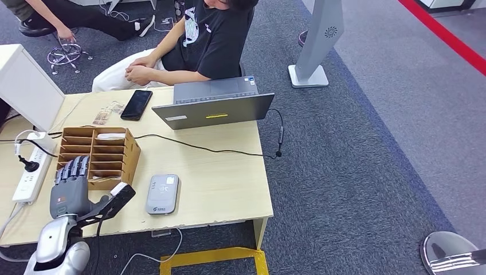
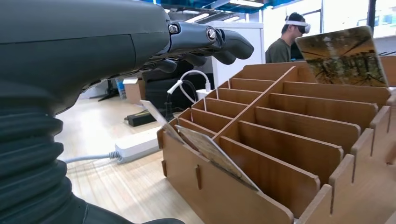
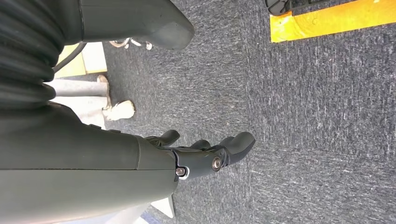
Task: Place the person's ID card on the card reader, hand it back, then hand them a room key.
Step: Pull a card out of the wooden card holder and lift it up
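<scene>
Silver metal of the left arm rises from the bottom edge of the head view, cut off below the forearm. Its left hand (image 1: 70,186) hovers over the near edge of the wooden card rack (image 1: 129,150), fingers extended side by side and thumb out toward the card reader, holding nothing. In the left wrist view the fingers (image 2: 219,42) reach out above the rack's slots without touching them. A card (image 2: 212,153) leans in the nearest slot and another picture card (image 2: 344,56) stands at the far end; whether either is a room key cannot be told.

Just beside the rack lies the grey card reader (image 1: 162,193), flat on the wooden table (image 1: 218,177), with nothing on it. The ID card cannot be made out anywhere. A white power strip (image 1: 31,169) lies at the table's left edge.

Farther back are a black phone (image 1: 136,104), some small clear items beside it too blurred to name, and an open laptop (image 1: 215,103) with a black cable trailing away. A person (image 1: 195,48) in a black shirt sits behind the table, hands clasped, head cut off by the frame.

The right hand (image 3: 201,154) hangs over grey carpet, fingers loosely apart and slightly curled, holding nothing.
</scene>
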